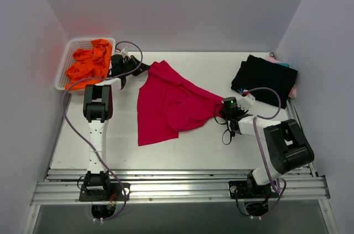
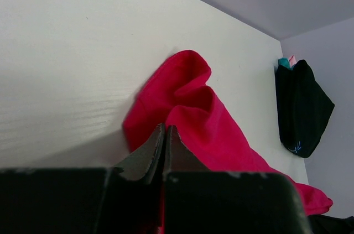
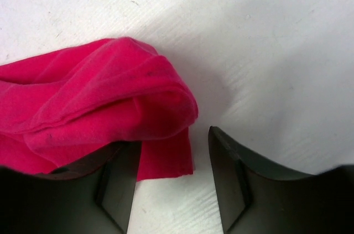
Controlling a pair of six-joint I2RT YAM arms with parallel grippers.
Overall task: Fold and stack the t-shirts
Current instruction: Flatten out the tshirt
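Crimson t-shirt [image 1: 168, 107] lies spread but rumpled on the table [image 1: 193, 151], roughly mid-table; its upper corner points toward the left arm, and a long fold trails right toward the right arm.

Left gripper [image 1: 145, 69] sits at the upper-left corner of the shirt; in the left wrist view its fingers [image 2: 149, 156] are pressed together, with a sliver of red cloth showing between them low down, so it is pinching the shirt's edge; the rest of the shirt [image 2: 193, 112] bunches up just beyond the tips.

Right gripper [image 1: 219, 113] is low at the shirt's right tip; in the right wrist view the gripper [image 3: 171, 148] is partly open, and a rolled fold of the shirt [image 3: 110, 101] lies over the left-hand finger and part of the gap; the right-hand finger [image 3: 227, 167] is clear of the cloth, over bare table.

Black t-shirt [image 1: 264, 79] lies folded at the far right of the table, well apart from the crimson one; its small blue mark [image 2: 295, 147] shows in the left wrist view; teal [image 1: 281, 64] and pink [image 1: 293, 89] edges peek from under it.

White basket [image 1: 62, 71] at far left holds orange cloth [image 1: 88, 63].
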